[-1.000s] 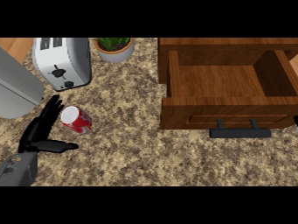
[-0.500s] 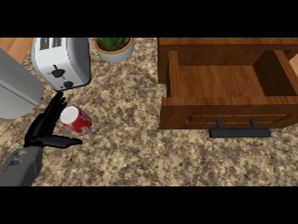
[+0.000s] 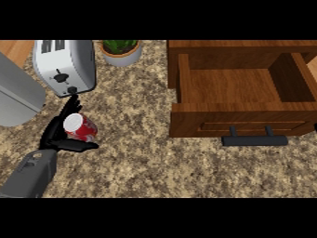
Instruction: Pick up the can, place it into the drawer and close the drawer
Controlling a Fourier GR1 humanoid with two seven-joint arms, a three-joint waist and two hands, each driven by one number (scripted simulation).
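While flanking the can (image 3: pixel 80 128) at 9 o'clock with left hand (image 3: pixel 56 138) unclenched: could topple it toward the drawer on closing.

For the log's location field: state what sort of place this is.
Most likely a kitchen: a speckled stone-look countertop carries a toaster and a potted plant, with an open wooden drawer beside them.

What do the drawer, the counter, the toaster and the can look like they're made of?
Drawer: brown wood, visible grain; its handle dark, probably metal. Counter: speckled brown stone, likely granite. Toaster: silvery metal with a smooth sheen. Can: probably metal, red sides, pale top.
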